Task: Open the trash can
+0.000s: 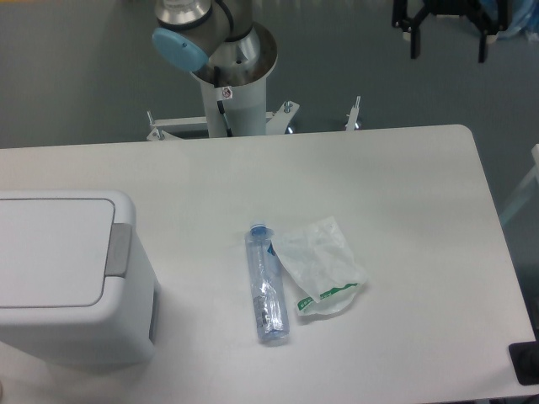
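At the left edge of the table [404, 168] sits the trash can [67, 278], lid flat and shut, grey button strip on its right side. Right of it lie a clear bottle [266, 284] and, touching it, a crumpled plastic bag [324, 265]. My gripper [446, 49] hangs top right, well apart, fingers spread and holding nothing.

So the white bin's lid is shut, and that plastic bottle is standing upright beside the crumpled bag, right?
Not quite. The camera view shows the bottle lying on its side on the table, not standing. The rest holds: the trash can has its lid shut, and the crumpled bag is beside the bottle.
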### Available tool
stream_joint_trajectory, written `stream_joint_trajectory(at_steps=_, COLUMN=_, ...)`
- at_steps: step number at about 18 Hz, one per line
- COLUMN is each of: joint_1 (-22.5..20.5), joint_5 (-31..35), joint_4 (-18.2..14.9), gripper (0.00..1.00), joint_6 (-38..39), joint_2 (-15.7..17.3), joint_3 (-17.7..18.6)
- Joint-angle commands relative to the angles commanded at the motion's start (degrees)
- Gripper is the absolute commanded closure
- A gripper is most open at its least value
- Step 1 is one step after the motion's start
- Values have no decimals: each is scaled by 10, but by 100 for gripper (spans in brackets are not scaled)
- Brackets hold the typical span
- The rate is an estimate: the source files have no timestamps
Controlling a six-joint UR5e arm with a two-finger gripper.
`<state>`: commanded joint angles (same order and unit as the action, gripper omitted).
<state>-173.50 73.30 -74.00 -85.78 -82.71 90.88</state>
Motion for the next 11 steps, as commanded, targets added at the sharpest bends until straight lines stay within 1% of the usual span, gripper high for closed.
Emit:
stream_joint_trajectory(at_steps=7, joint_1=9, joint_5=-2, joint_4=2, gripper=0, joint_6=11, joint_2=4, joint_3=-1)
stream_joint_trajectory(at_steps=9, joint_1=23, joint_5=-10, joint_4=2, gripper=0, joint_6=52, joint_2=5, joint_3=0)
stream_joint_trajectory(at_steps=11, joint_1=48, joint_5=-17, joint_4=3, gripper=0, joint_6=119, joint_2=5, joint_3=3)
